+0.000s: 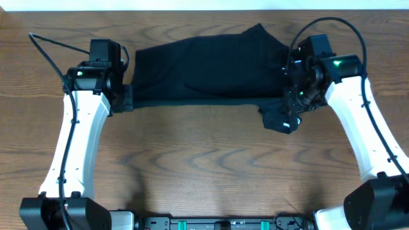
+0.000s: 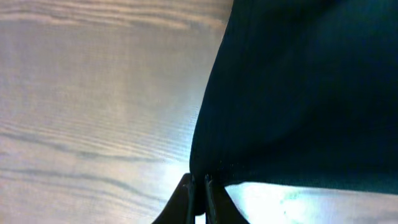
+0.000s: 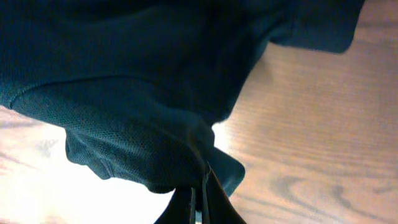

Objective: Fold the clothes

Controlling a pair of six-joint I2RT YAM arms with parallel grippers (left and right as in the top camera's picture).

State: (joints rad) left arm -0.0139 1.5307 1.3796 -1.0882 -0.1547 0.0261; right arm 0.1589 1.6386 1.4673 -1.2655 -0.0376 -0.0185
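Honestly, with the soft black short-sleeved shirt [image 1: 204, 70] lying across the far side of the brown wooden bench [image 1: 211, 166] and the left fingers [image 2: 180, 202] and right fingers [image 3: 180, 208] each pinched on a near corner, I'd lift both evenly, keeping that hem taut.

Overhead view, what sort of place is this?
Probably a robotics lab bench: a wood table, a black shirt held between the left gripper and right gripper, cables trailing.
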